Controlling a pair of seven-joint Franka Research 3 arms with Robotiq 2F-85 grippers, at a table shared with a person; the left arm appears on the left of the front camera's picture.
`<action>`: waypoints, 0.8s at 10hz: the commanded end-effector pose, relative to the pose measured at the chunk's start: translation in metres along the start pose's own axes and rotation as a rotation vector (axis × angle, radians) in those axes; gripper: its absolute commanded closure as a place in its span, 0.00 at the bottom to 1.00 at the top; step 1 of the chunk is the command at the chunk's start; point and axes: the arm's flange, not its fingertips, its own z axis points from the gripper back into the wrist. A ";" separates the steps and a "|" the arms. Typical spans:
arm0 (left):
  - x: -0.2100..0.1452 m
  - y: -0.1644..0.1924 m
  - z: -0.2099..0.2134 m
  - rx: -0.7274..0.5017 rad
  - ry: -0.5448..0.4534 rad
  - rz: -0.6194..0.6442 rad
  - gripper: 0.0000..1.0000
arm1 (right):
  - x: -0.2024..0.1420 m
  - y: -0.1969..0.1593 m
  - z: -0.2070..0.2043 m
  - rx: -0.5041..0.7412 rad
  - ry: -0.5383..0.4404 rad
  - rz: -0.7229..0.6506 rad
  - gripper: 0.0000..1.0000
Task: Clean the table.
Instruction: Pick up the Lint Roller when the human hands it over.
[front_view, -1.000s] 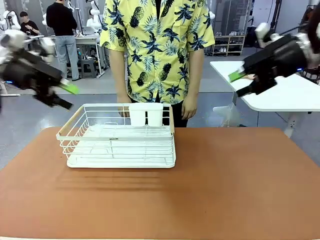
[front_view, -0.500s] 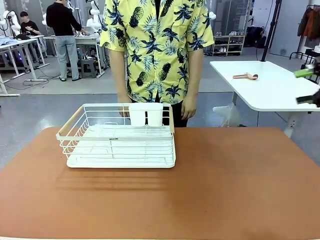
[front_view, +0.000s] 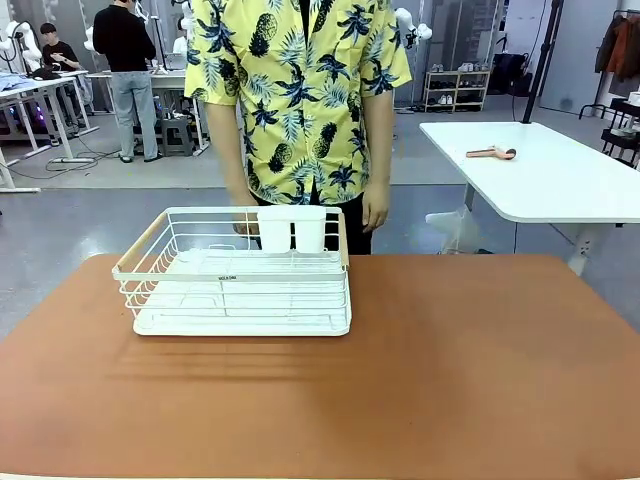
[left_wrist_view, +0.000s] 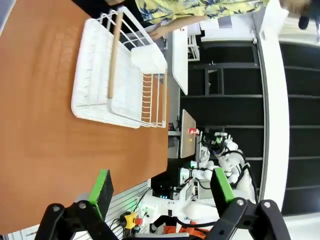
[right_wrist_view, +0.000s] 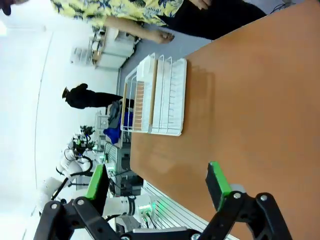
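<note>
Bench (front_view: 470, 380) bears one dish rack (front_view: 230, 262) — both arms' jaws gape empty; a clumsy grab could strike the person's hand (front_view: 375, 212).

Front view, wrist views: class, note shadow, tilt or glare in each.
Front view: even light, soft shadow on the table in front of the dish rack. Left wrist view: scene rolled sideways, left tool sharp. Right wrist view: far room washed out white beyond the right tool.

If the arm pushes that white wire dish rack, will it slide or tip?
Probably slides: the dish rack sits low and wide on the smooth table. Likely light and stiff, being open wire. Its tall caddy might wobble.
</note>
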 end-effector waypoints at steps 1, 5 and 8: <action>0.006 0.000 0.016 0.004 -0.001 0.011 0.00 | 0.000 -0.003 0.009 0.032 -0.040 0.021 0.00; 0.001 0.007 0.011 0.007 -0.016 0.020 0.00 | -0.001 -0.003 0.010 0.001 -0.024 -0.007 0.00; 0.001 0.007 0.011 0.007 -0.016 0.020 0.00 | -0.001 -0.003 0.010 0.001 -0.024 -0.007 0.00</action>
